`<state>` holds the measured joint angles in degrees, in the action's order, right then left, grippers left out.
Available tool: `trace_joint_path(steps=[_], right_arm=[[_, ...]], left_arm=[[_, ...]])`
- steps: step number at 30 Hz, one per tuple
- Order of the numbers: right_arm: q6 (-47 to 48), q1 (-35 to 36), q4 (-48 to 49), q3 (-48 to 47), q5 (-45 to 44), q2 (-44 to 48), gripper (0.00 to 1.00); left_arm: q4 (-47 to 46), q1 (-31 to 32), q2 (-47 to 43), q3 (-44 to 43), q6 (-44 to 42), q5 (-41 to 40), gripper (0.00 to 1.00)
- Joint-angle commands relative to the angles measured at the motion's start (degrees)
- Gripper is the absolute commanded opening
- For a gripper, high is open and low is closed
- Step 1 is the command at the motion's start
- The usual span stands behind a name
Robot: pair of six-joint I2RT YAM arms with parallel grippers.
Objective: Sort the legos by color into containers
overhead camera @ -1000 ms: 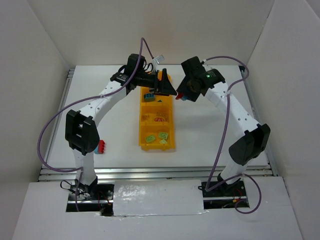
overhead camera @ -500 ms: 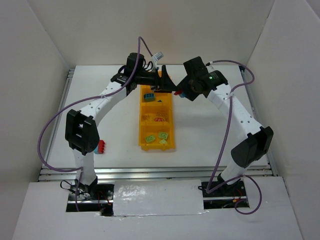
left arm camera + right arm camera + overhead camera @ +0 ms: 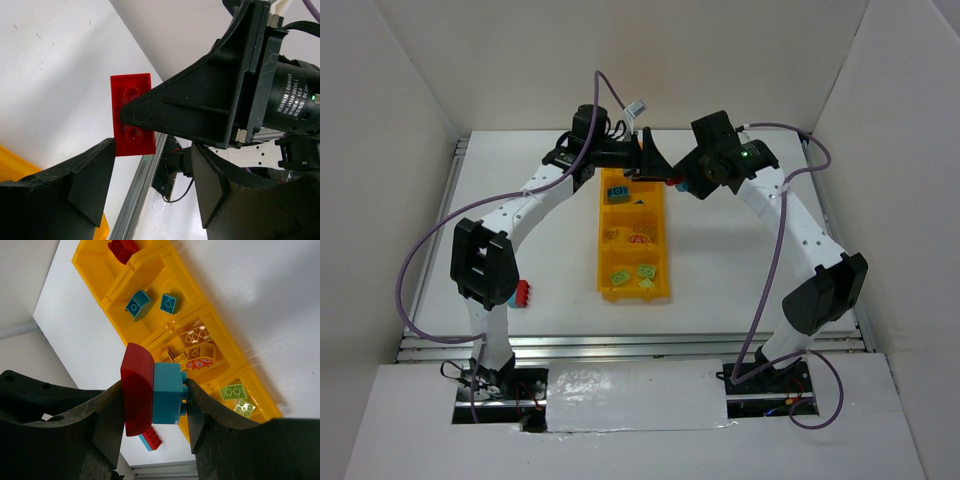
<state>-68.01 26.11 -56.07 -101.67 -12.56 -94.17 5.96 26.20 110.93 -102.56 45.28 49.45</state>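
Up over the far end of the bin (image 3: 634,297) the two arms meet nose to nose. The right gripper (image 3: 155,405) has a firm pinch on the stacked legos (image 3: 150,390), a red curved piece pressed flat against a teal brick, one finger on each outer face, held in the air above the table just right of the bin's far end. The left gripper (image 3: 154,150) points right at it with its jaws part-way apart and nothing clamped between them. In the left wrist view the red piece sits just past the left fingertip, half hidden behind the right arm's black finger, and whether they touch cannot be told. Down in the bin, the farthest compartment holds a red brick (image 3: 122,249). The next one has two teal bricks (image 3: 137,304). The third carries the yellow bricks (image 3: 197,347), one with a red pattern, and the nearest holds three light green bricks (image 3: 233,391) lying flat. Out on the white table (image 3: 740,270), well left of the bin and just beside the left arm's elbow, a red-and-teal lego (image 3: 521,295) lies unsorted.
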Motion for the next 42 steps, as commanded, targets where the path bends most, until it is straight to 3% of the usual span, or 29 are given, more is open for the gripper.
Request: trace_joint_path(steps=[1,6,10,16,21,33,42], right_arm=[[-2.13,-1.49,2.99,0.06,1.74,2.41,0.00],[-1.17,-3.35,4.48,2.53,2.01,3.90,0.00],[-0.90,-3.96,3.60,1.21,2.01,3.29,0.00],[-0.55,-3.61,6.06,1.82,4.64,4.78,0.00],[-0.64,-3.17,6.68,1.39,4.91,5.14,0.00],[0.24,-2.20,5.89,0.42,4.74,3.29,0.00],[0.77,-1.41,4.48,0.06,3.41,1.45,0.00]], left_arm=[[-3.76,0.52,0.77,0.17,0.60,2.23,0.74],[-1.92,0.52,-0.10,0.44,-1.50,1.18,0.90],[-2.53,0.52,0.42,0.26,-0.89,1.52,0.95],[-1.91,0.52,1.56,-1.15,-1.42,1.52,0.92],[-2.44,0.61,2.36,-1.50,-0.98,2.05,0.80],[-1.39,0.52,3.32,-4.57,-0.98,1.35,0.82],[-1.91,0.44,3.32,-4.75,-0.63,1.96,0.77]])
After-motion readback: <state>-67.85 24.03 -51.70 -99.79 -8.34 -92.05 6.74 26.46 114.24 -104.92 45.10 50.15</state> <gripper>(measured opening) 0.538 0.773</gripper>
